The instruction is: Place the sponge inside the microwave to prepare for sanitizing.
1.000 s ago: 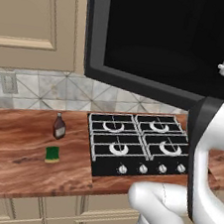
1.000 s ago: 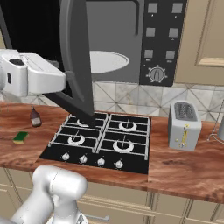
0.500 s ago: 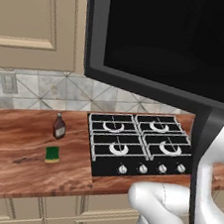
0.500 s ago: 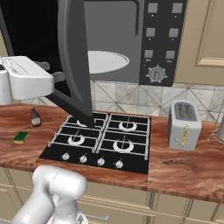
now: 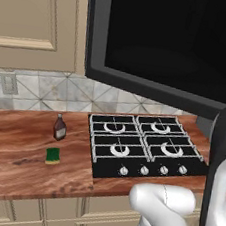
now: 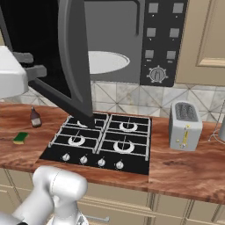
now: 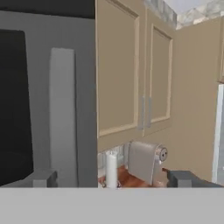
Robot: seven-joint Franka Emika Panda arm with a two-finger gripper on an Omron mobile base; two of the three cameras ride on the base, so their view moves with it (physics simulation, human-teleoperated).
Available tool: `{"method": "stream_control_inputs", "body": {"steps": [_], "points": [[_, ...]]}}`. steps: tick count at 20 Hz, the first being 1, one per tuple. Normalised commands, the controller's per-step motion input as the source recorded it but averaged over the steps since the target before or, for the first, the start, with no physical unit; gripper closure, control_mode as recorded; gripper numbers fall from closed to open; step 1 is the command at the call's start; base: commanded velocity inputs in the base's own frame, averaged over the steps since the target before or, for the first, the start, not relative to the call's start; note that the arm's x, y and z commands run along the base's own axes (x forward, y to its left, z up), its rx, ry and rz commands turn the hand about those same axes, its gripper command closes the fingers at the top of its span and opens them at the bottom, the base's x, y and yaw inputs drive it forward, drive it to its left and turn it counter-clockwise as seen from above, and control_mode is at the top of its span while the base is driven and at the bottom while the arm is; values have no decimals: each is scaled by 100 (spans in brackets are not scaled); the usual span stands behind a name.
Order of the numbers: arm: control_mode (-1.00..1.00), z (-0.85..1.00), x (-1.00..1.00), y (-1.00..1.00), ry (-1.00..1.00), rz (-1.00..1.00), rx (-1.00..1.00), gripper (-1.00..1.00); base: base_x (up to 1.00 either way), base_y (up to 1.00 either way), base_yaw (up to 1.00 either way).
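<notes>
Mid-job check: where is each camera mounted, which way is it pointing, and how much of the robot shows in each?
Left base view: behind the arm, left, looking down on the counter; sponge, open microwave, white arm lower right.
Right base view: behind, right; microwave interior, toaster, arm lower left, open hand.
Hand view: along the fingertips, facing wall cabinets beside the microwave door.
Shared: both base views show sponge, stove.

You have the sponge [image 5: 53, 155], a small green block with a yellow underside, lying flat on the wooden surface [image 5: 14, 147] left of the stove. The microwave [image 6: 132, 39] hangs above, black, its dark glass door [image 6: 72, 57] swung wide open, showing a grey interior and a white round turntable [image 6: 107, 61].
</notes>
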Motion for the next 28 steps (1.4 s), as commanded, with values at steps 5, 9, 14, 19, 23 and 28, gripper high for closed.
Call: {"method": "stream_control_inputs", "body": {"steps": [5,9,14,19,23,28], "points": [[-100,5,-75,-37,-3,-1,31,-100,0,0,0],[-100,-5,-8,-85,6,0,65,-100,0,0,0],[-100,-6,0,-100,7,1,74,-100,0,0,0],[-100,-47,2,-86,13,5,52,-100,0,0,0],[-100,-35,2,-60,2,12,70,-100,0,0,0],[-100,-58,8,-41,1,8,44,-100,0,0,0]]}}
